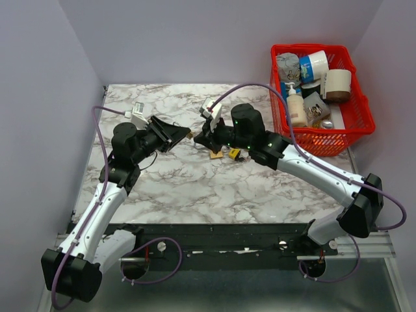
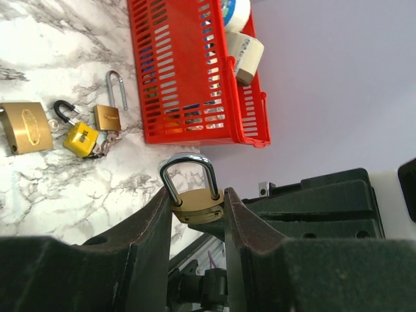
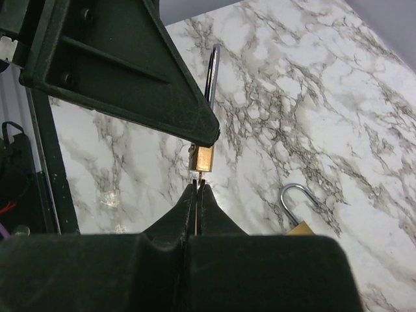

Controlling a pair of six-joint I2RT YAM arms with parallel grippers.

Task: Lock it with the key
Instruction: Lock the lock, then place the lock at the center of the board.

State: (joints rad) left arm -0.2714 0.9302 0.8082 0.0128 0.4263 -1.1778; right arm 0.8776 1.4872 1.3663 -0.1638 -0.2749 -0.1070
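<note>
Closest to its wrist camera, the right gripper [image 3: 198,188] is pinched tight on a thin sliver that looks like the key [image 3: 201,176], its tip at the underside of the brass padlock [image 2: 198,207]. At a narrow gap, the left gripper [image 2: 198,196] clamps that padlock's body, raised above the counter [image 2: 39,58], with the shackle [image 2: 188,162] apparently seated. Insertion looks done; turning and withdrawing the key are left. 3 other padlocks [image 2: 80,138] lie on the counter, and the red basket [image 2: 188,78] stands far right.
</note>
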